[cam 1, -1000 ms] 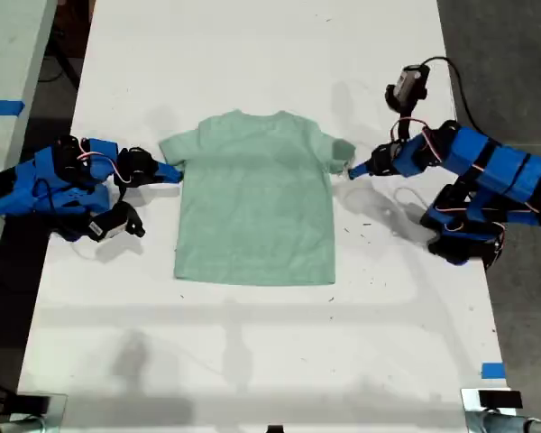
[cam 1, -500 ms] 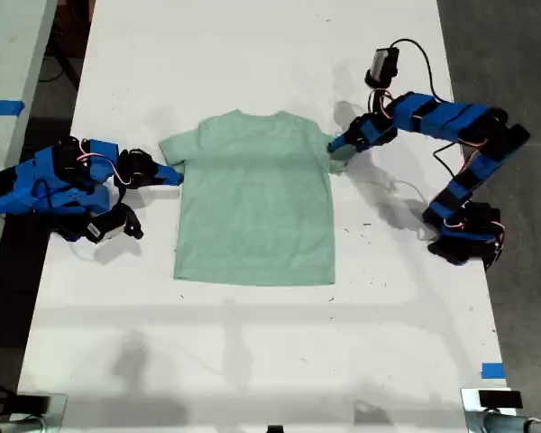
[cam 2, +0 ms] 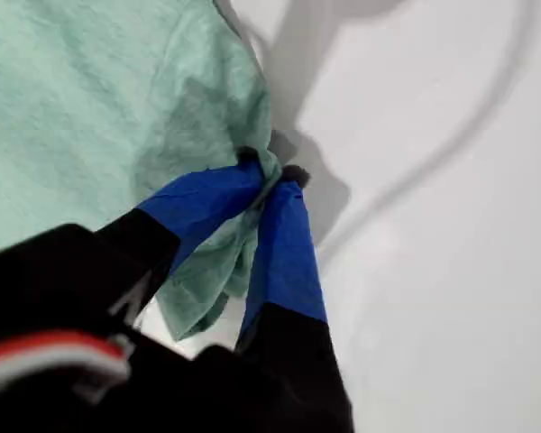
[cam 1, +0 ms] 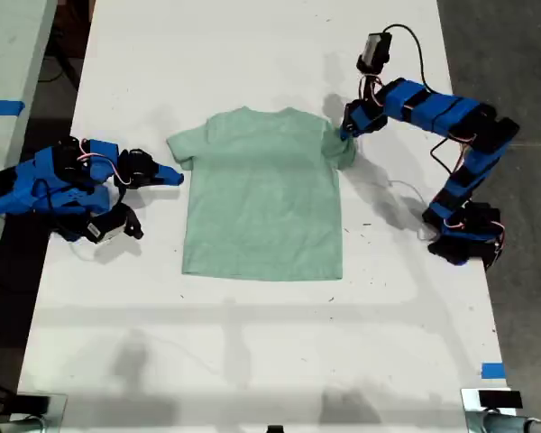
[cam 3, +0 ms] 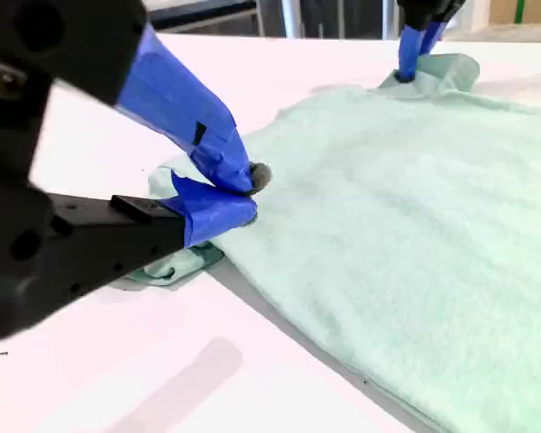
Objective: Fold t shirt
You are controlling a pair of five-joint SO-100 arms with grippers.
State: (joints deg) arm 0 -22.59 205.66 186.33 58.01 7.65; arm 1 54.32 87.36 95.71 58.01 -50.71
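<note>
We see the t shirt [cam 1: 261, 194] lying flat on the white tabletop [cam 1: 252, 54], my first gripper [cam 2: 270, 180] pinching its sleeve at the exterior view's right between the fingers [cam 2: 288, 234], while my second gripper [cam 3: 248, 194] sits pressed together, empty, at the opposite sleeve.

The t shirt [cam 1: 263, 194] lies flat on the white table [cam 1: 252, 54], neck toward twelve o'clock. My first gripper [cam 1: 346, 133] pinches the sleeve at the shirt's two o'clock corner, bunching the fabric there. My second gripper [cam 1: 173, 177] sits at the shirt's nine o'clock side, tips just beside the other sleeve; whether they touch it I cannot tell.
</note>
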